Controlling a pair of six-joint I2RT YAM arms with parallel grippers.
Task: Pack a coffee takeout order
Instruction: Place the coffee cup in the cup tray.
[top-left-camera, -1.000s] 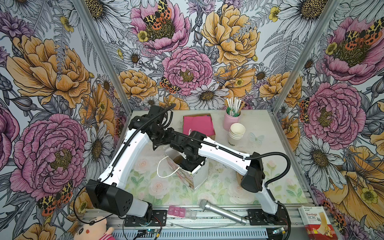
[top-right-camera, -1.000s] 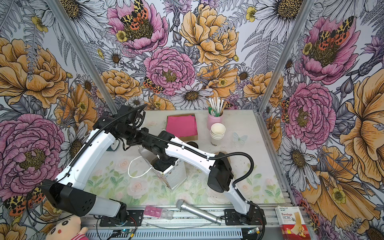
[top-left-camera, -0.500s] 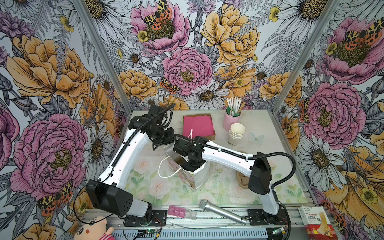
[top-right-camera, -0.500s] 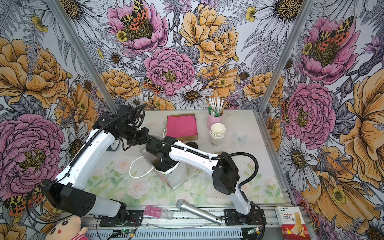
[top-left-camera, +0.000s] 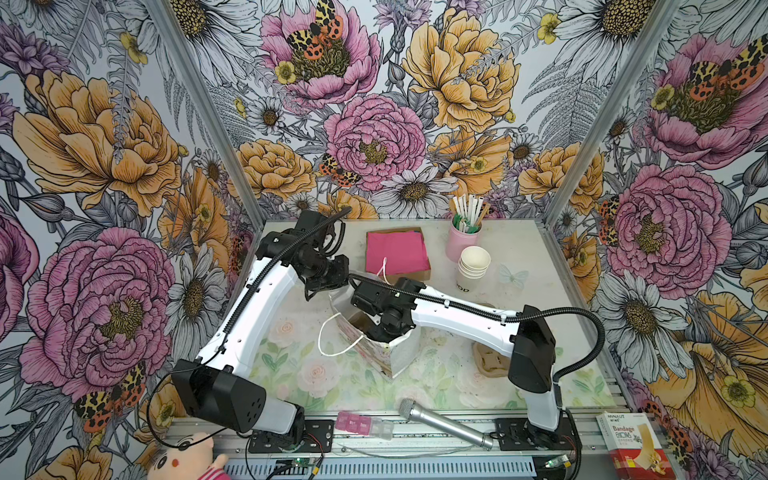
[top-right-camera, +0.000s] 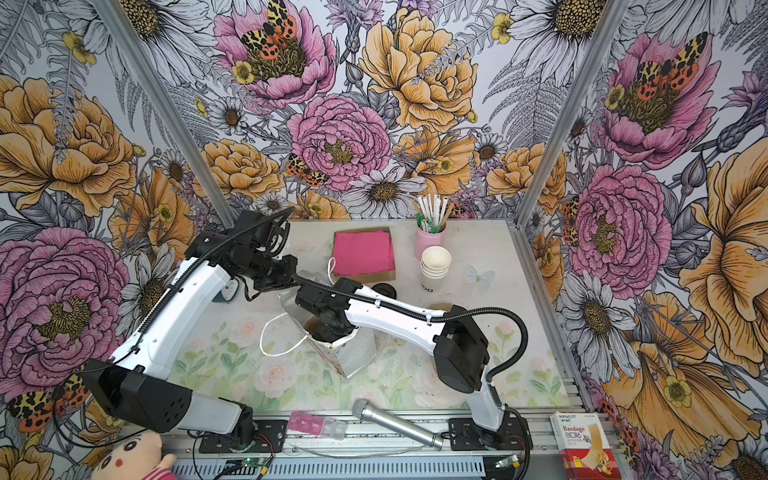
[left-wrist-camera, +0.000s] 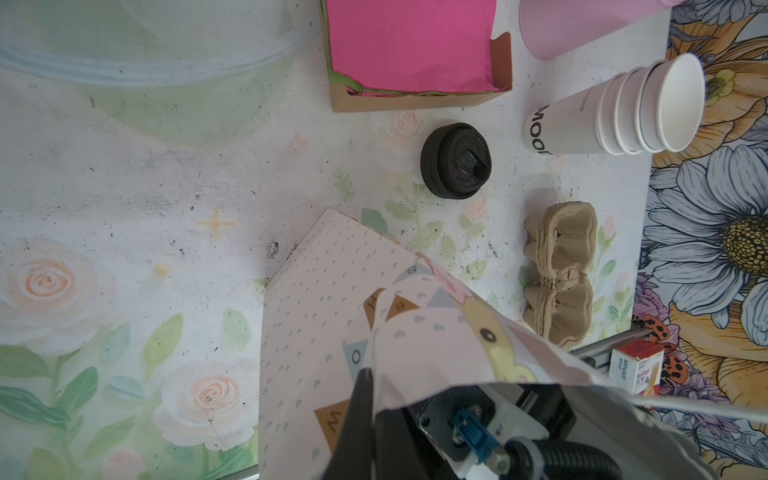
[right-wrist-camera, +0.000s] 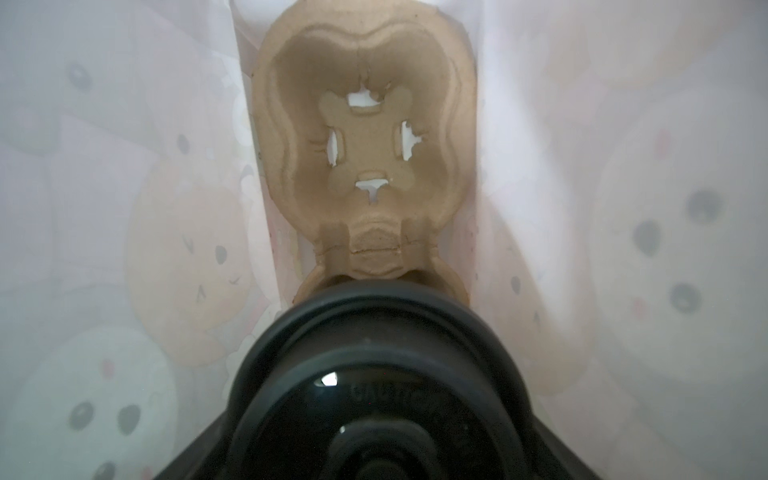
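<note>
Sitting inside bag (top-left-camera: 400, 356), black lid (right-wrist-camera: 374, 353) just before right tool (top-left-camera: 384, 330), over carrier (right-wrist-camera: 365, 145); jaws wide, grip cannot tell.

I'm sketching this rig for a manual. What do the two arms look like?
Both the left arm and right arm have white, boxy links with black joints and wrists. A ribbed black cable runs along each.

Mic (top-left-camera: 446, 424) lay on front rail (top-left-camera: 598, 424); doll (top-left-camera: 183, 457), bandage box (top-left-camera: 633, 446) out front; carrier stack (left-wrist-camera: 559, 274) on table (top-left-camera: 540, 257).
</note>
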